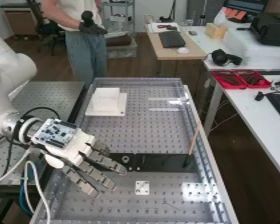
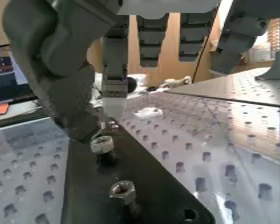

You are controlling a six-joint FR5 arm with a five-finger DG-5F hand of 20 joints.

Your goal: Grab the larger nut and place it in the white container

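Perforated metal bench (image 1: pixel 134 131) hosts two nuts beneath an open hand (image 1: pixel 76 150)

Behind the bench, a wooden desk (image 1: pixel 168 52) stands on the brown floor, with red trays (image 1: pixel 240 80) over on the white table (image 1: pixel 262 125) at the view's right. And now to the action area! Here's the white arm (image 1: pixel 9 72), coming in from the view's left, a circuit board (image 1: pixel 55 133) riding on the back of the hand. That hand is open, its fingers (image 2: pixel 152 42) straight, angled down over the near part of the bench by the end of a black plate (image 2: pixel 87 185).

Down at plate level, what a close one: the thumb (image 2: pixel 64 95) hangs with its tip just beside a nut (image 2: pixel 102 144), though whether the two touch, nobody can tell from here. A second nut (image 2: pixel 122 189) stands on the same black plate, apart from the first and clear of the fingers. Which of the pair is larger? Too close to call from these angles!

Across the bench, well apart from the hand, sits the white container (image 1: pixel 107 96) on its white base (image 1: pixel 117 110), towards the far left corner. A small white square (image 1: pixel 142 188) lies on the near side of the black plate, and a thin stick (image 1: pixel 194 141) leans at the plate's other end, near the bench's right rail.
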